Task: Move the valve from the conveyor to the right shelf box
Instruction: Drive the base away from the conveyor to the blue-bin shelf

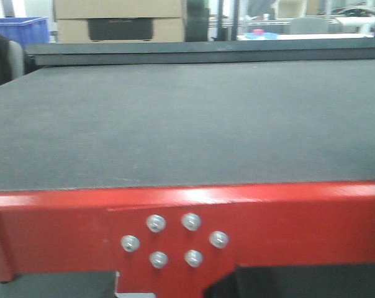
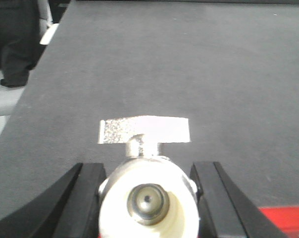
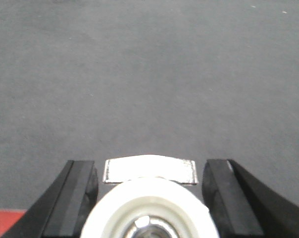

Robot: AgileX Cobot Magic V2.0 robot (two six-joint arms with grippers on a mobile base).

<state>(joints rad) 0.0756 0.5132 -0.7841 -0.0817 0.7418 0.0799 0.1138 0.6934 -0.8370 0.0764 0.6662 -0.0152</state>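
Note:
The conveyor is a wide dark grey felt belt, and neither a valve nor a gripper shows in the exterior view. In the left wrist view my left gripper is shut on a valve: a white round end with a metal centre, its flat silver handle pointing away over the belt. In the right wrist view my right gripper holds a second valve the same way, its black fingers against the white body and its silver handle ahead. The right shelf box is out of view.
A red metal frame with several bolts runs along the belt's near edge. A dark raised rail borders the far side. Behind it stand cardboard boxes and a blue crate. A dark shape stands left of the belt.

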